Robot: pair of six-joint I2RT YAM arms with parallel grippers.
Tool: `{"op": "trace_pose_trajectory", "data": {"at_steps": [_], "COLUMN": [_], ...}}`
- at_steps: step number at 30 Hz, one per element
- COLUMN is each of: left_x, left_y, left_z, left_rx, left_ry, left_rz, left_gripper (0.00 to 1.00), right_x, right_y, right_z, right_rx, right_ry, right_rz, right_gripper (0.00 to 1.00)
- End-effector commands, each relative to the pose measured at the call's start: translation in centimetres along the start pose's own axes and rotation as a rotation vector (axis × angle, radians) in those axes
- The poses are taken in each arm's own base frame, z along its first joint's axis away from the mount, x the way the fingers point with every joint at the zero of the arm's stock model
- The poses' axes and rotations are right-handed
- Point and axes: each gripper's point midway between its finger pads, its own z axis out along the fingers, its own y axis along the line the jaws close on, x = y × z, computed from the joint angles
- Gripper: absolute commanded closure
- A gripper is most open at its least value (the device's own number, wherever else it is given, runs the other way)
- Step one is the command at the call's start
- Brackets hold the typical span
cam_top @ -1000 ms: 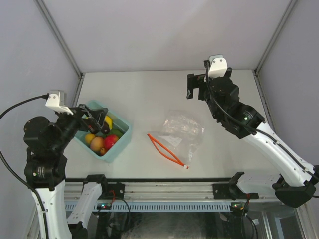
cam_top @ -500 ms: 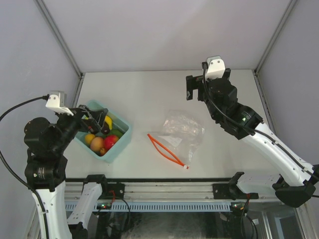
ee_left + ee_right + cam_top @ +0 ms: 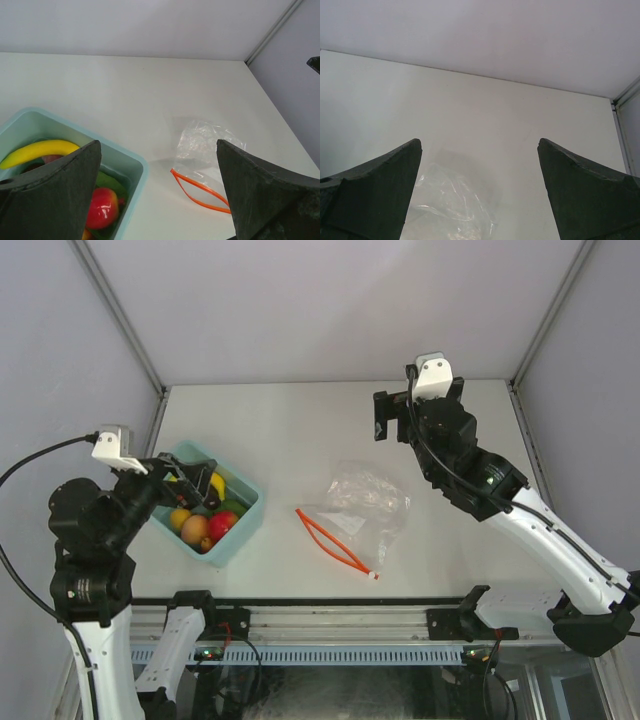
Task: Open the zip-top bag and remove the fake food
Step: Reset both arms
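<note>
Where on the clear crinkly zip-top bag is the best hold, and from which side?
Probably one rail of the red-orange zip strip, taken from above on its near-left side. The clear crinkly zip-top bag lies flat on the white table with its mouth gaping, so one finger could slip between the rails.

Over the last second my black two-finger left gripper (image 3: 192, 486) stayed nearly still, reaching over the light blue rectangular plastic bin (image 3: 240, 535) as before. The white box-shaped left wrist camera (image 3: 110, 445) stayed nearly still with it, and so did the black joint behind it. My black two-finger right gripper (image 3: 392, 422) drifted slightly leftward above the far part of the white table (image 3: 300, 430), carrying the white box-shaped right wrist camera (image 3: 432, 375) along. Most of that small shift came in the first half second.
</note>
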Motion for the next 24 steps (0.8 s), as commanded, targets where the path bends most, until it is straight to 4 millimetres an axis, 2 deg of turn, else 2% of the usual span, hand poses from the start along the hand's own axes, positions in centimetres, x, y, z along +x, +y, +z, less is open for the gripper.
{"op": "trace_pose_trajectory", "data": {"at_steps": [1,24], "left_x": [-0.26,-0.23], "left_y": [0.22,-0.10], "left_z": [0.26,0.33], "left_rx": [0.000,0.018], "left_ry": [-0.022,-0.026], "left_rz": [0.030,0.022], "left_gripper": [0.00,0.00], "right_x": [-1.33,-1.24], "right_y": [-0.42,-0.65], "right_z": [-0.66,-0.76], "right_rx": [0.007,0.016], "right_ry": [-0.049,-0.051], "right_rz": [0.018,0.021], "right_gripper": [0.01,0.01]}}
